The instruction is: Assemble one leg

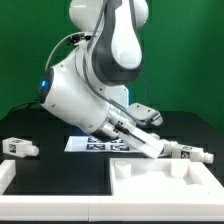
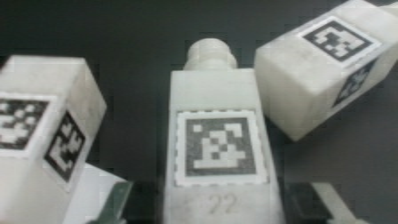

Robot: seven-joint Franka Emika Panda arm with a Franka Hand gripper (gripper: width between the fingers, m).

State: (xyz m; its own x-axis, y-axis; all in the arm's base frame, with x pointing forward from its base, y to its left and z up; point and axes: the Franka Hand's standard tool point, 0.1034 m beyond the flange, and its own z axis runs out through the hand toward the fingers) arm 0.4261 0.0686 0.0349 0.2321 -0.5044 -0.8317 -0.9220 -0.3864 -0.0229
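Gripper (image 2: 214, 200) jaws stand apart w/ the leg (image 2: 222, 135) between them, dark finger pads gripping it either side, its b/w tag facing the wrist cam. Just outside the jaws lie a second leg (image 2: 45, 115) beyond one finger and a third leg (image 2: 329, 60) beyond the opposite finger, further ahead.

White leg (image 2: 215, 90) w/ b&w tag (image 2: 221, 148).
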